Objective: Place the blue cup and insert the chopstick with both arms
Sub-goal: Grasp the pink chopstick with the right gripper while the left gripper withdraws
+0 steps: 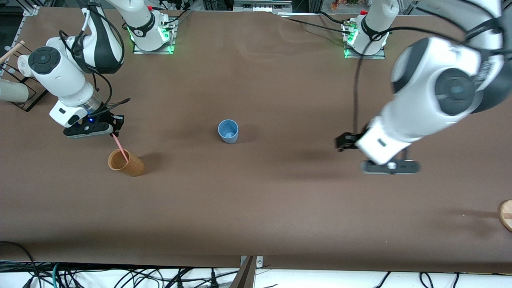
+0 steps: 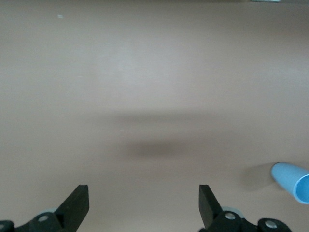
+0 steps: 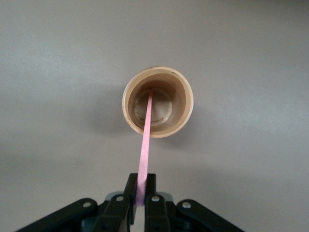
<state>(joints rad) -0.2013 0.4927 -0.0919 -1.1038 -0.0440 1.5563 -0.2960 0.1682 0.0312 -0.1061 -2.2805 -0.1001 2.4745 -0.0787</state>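
A robotics laboratory, seen from a high camera looking down on a wide test table (image 1: 280, 208) covered in plain brown matting. At the top edge of the frame, two large white robot arms are bolted to metal base plates (image 1: 154, 50) lit by green indicator lights, with black cables running from them. Aluminium framing rails (image 1: 32, 10) show in the upper left corner. Along the bottom edge, a tangle of black and green cables (image 1: 120, 276) lies on a white floor below the table. A black wire rack (image 1: 24, 94) sits at the left edge of the frame. A couple of domestic cups appear; the setup is wired and purpose-built.
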